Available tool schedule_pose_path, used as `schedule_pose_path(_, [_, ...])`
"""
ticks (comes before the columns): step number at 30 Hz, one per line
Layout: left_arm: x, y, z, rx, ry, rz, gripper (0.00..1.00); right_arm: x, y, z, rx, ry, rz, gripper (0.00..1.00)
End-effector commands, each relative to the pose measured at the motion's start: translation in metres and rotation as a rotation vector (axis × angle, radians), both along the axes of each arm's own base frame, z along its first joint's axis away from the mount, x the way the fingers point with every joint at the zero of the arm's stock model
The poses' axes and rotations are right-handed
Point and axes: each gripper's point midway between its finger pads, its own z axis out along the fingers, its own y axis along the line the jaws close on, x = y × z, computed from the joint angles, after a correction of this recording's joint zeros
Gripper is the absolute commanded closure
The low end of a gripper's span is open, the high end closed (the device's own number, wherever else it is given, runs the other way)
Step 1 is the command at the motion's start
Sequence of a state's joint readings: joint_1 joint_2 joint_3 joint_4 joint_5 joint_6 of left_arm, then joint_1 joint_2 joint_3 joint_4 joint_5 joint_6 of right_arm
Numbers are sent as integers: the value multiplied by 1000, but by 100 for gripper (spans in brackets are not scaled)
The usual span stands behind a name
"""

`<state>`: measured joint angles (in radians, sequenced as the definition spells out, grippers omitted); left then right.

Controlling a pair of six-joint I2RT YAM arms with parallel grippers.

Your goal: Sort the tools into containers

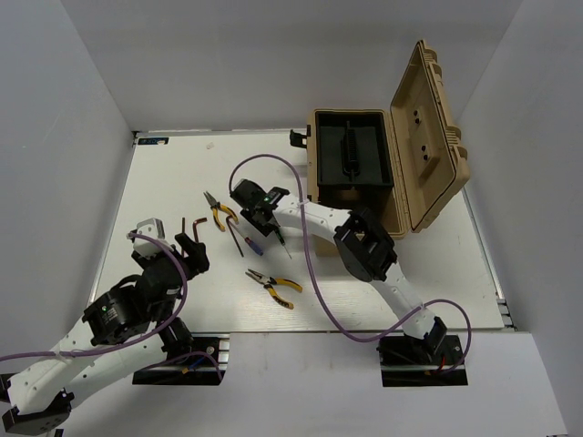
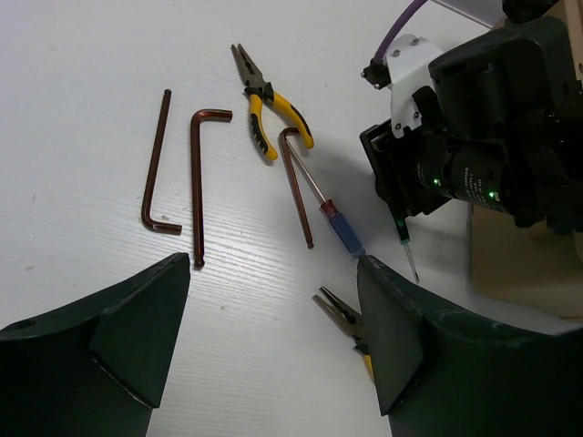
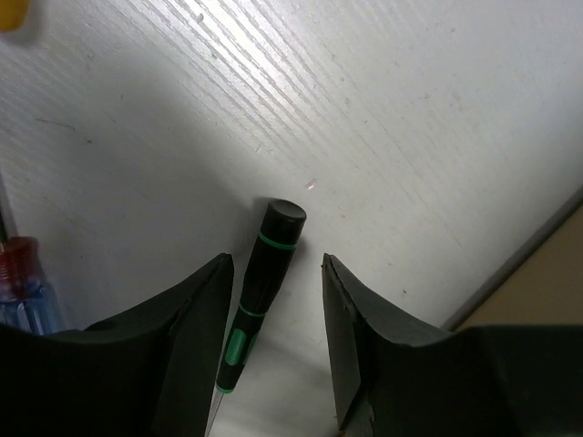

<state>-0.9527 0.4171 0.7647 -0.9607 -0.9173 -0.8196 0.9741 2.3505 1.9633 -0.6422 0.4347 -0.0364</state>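
Green/black screwdriver btwn parted R gripper jaws, not gripped, L gripper wide open

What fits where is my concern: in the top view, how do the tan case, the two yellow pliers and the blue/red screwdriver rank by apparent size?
1. Tan case, by far.
2. Near pliers and far pliers: about alike, unranked.
3. Blue/red screwdriver, slimmest.

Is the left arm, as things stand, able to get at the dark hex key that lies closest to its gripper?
Probably yes. The left gripper is open, and the hex key lies flat on the bare table just ahead of it, with nothing between them.
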Motion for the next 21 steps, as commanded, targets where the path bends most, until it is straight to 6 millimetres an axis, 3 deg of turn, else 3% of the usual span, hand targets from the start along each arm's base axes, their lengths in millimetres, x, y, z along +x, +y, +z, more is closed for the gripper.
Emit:
schedule_pose_path(1, [2, 3, -1, 22, -3, 16, 16, 5, 7, 5, 40, 12, -19, 50])
schedule_pose_path(13, [2, 4, -1, 25, -7, 24, 16, -12, 13, -17, 121, 242, -5, 51])
schedule_pose_path(21, [2, 4, -1, 25, -7, 24, 16, -23, 16, -16, 145, 304, 17, 54])
